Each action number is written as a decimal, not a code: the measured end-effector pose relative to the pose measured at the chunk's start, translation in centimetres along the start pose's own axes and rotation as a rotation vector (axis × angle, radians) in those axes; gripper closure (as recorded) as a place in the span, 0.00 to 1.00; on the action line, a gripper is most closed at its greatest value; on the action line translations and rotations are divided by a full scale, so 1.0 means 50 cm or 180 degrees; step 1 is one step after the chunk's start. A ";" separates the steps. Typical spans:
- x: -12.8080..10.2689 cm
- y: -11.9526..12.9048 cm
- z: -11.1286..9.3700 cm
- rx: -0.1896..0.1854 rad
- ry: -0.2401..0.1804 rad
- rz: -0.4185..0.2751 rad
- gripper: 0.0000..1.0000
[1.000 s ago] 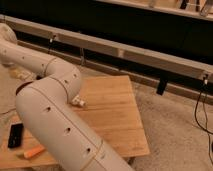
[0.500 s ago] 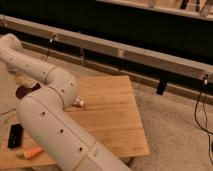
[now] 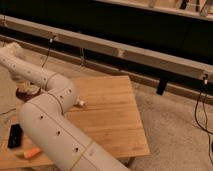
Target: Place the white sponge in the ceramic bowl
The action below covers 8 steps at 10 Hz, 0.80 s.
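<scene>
The dark maroon ceramic bowl (image 3: 24, 94) sits at the far left edge of the wooden table (image 3: 110, 115), partly hidden by my arm. A pale lump (image 3: 32, 89) shows at the bowl's rim; I cannot tell whether it is the white sponge. My white arm fills the lower left, bends at an elbow (image 3: 60, 90), and reaches back left. My gripper (image 3: 20, 80) hangs from the wrist just above the bowl and is mostly hidden.
A small white object (image 3: 80, 103) lies on the table beside the elbow. A black device (image 3: 15, 135) and an orange object (image 3: 31, 152) lie at the front left. A dark wall with a rail (image 3: 125, 52) and hanging cables runs behind the table.
The wrist end of the arm has come down at the far left, from high up to just over the bowl. More of the bowl has come into view.
</scene>
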 end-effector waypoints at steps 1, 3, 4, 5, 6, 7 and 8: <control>-0.001 0.004 0.014 -0.0009 0.0033 -0.0043 0.95; -0.005 0.013 0.037 -0.0010 0.0103 -0.0132 0.76; -0.009 0.018 0.047 -0.0004 0.0136 -0.0172 0.66; -0.009 0.021 0.057 0.0002 0.0182 -0.0207 0.55; -0.008 0.022 0.064 0.0013 0.0217 -0.0238 0.45; -0.010 0.024 0.067 0.0027 0.0251 -0.0276 0.37; -0.009 0.025 0.069 0.0032 0.0276 -0.0301 0.35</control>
